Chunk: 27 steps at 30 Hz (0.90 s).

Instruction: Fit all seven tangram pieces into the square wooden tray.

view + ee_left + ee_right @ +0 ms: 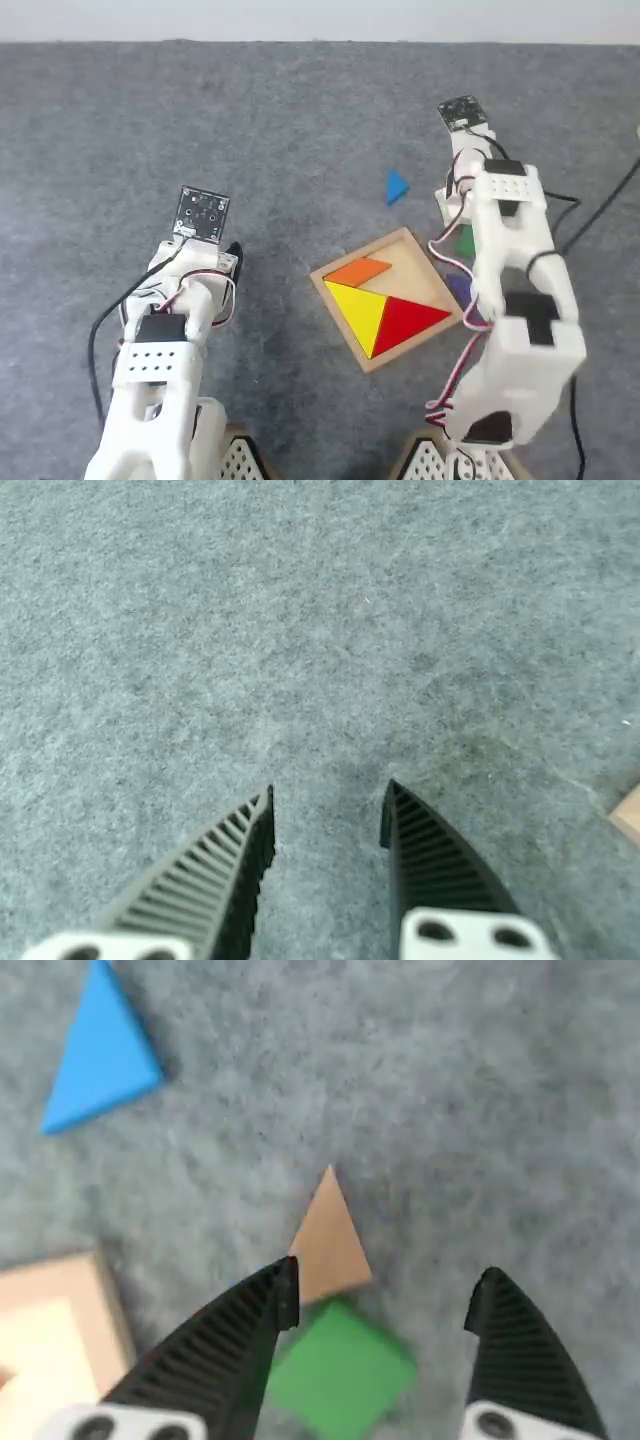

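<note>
Green square (340,1372) half hidden under the right arm (512,265) at the wooden tray's (415,262) 2 o'clock — right gripper (390,1272) wide above it, left gripper (330,790) parted over felt (300,630).

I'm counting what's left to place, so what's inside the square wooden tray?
The square wooden tray holds an orange parallelogram, a yellow triangle and a red triangle; the rest is bare wood. Its corner nearest the right arm is partly hidden by that arm.

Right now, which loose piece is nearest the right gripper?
The green square, between the open fingers of the right gripper; the tan triangle lies beyond, the blue triangle farthest.
</note>
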Each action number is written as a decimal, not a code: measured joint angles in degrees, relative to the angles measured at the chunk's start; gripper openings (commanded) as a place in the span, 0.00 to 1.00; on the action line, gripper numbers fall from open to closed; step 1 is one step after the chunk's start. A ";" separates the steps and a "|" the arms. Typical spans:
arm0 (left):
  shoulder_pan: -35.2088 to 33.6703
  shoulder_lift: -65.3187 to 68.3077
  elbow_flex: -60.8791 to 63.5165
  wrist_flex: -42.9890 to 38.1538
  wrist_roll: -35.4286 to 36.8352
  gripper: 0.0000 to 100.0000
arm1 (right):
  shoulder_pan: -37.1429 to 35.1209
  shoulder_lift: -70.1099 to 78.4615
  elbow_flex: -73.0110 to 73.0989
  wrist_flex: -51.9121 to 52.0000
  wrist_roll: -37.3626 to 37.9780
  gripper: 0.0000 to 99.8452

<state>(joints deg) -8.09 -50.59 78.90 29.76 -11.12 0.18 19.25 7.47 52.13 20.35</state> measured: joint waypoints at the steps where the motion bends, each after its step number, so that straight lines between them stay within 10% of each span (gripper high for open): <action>1: 0.00 0.00 0.00 0.00 0.00 0.17 | -0.18 1.93 -1.32 0.00 0.00 0.29; 11: 0.00 0.00 0.00 0.00 0.00 0.17 | -0.53 10.11 -7.56 0.00 0.00 0.28; 17: 0.00 0.00 0.00 0.00 0.00 0.17 | -1.23 10.73 -8.18 0.53 0.00 0.03; 27: 0.00 0.00 0.00 0.00 0.00 0.17 | -4.40 7.12 -8.79 6.07 -2.55 0.01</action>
<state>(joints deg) -8.09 -50.59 78.90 29.76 -11.12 -4.22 26.37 -1.32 58.20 17.80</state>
